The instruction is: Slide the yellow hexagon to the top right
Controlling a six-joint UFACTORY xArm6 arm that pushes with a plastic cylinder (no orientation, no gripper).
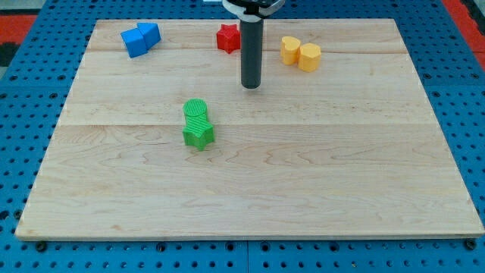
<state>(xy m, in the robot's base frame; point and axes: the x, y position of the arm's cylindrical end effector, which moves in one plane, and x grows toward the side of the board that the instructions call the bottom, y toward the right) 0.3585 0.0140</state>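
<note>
Clearly the yellow hexagon (309,57), in the upper middle of the frame touching a yellow block (291,49), looks light, rigid and easily slid. My tip (251,86) (a bare rod, no jaws, holding nothing) stands lower left; push its left face.

The yellow hexagon (291,49) lies flat near the board's top edge — touching a second yellow block's right side.
</note>
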